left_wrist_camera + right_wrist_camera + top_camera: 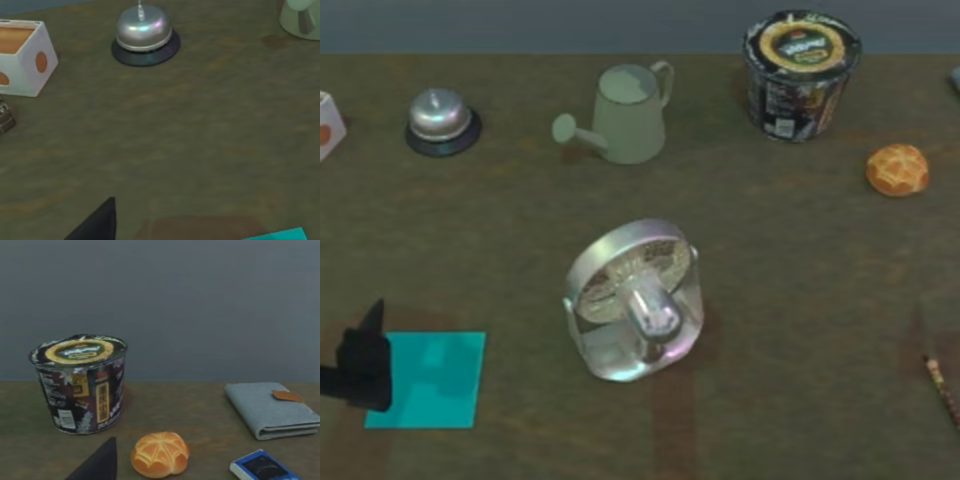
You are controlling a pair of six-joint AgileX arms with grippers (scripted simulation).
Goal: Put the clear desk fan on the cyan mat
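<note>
Brown and mottled, the bench [800,300] carries everything. Largest on it is the clear desk fan [633,300], standing near the middle, its ring housing tilted and its silvery hub facing the near edge. It is well apart from the cyan mat [440,385], which lies flat near the bench's left front corner with nothing on it. The left gripper [362,360] hangs over the mat's left edge; how far its jaws are open cannot be told, and it holds nothing that can be seen. The right gripper [97,462] shows only as a dark tip in its wrist view, its jaws likewise impossible to judge. Along the far side stand a noodle cup [801,72], a pale green watering can [625,112] and a silver bell [442,120] on a black base. A bread roll [897,169] sits toward the right edge.
</note>
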